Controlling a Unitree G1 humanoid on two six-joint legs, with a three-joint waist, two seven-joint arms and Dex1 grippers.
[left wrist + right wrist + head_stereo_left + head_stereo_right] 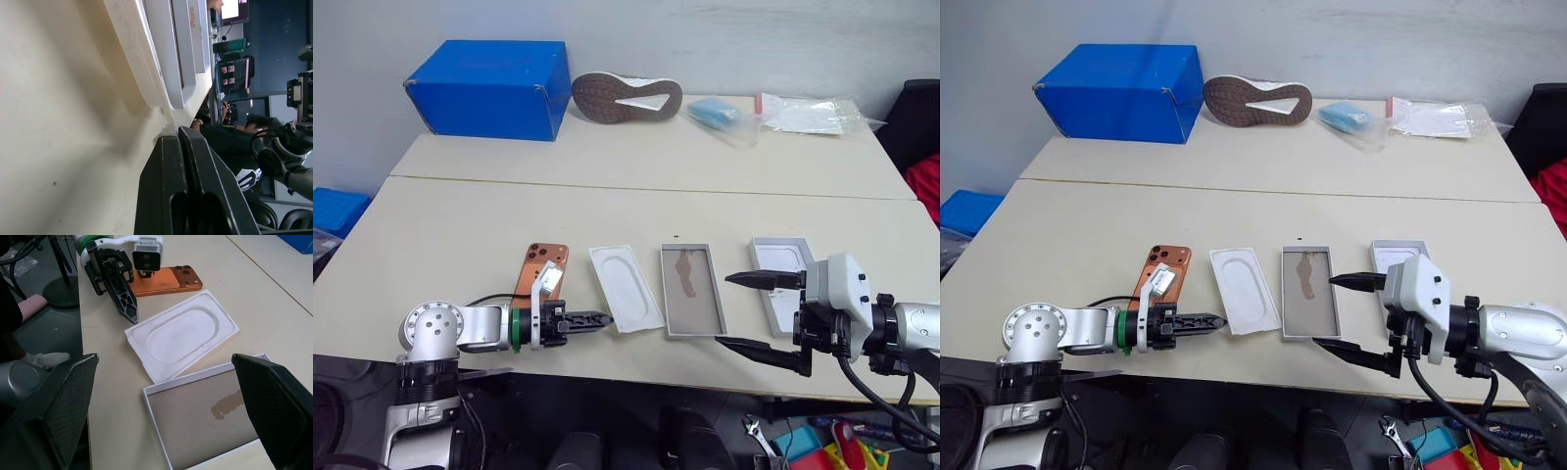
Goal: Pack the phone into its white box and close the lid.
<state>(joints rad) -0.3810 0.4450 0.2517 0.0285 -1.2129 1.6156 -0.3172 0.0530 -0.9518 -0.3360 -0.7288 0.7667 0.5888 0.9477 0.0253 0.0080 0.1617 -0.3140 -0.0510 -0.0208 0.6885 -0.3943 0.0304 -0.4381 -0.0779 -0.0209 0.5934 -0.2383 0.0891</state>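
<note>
Nearby, slim orange phone (541, 269) lies flat.

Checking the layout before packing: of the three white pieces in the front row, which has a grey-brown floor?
The white box, the middle piece. The moulded insert on its left has a white rounded recess; the lid on its right is white inside.

My table (460, 225) is pale and big. Near the bottom of the frame, four things lie in a row on it: the phone (551, 261) at lower left, a white insert (625, 286), the white box (691, 291), then the lid (773, 264) at lower right. At the top lie a blue box (489, 88), a shoe (626, 97) and plastic bags (813, 115).
</note>
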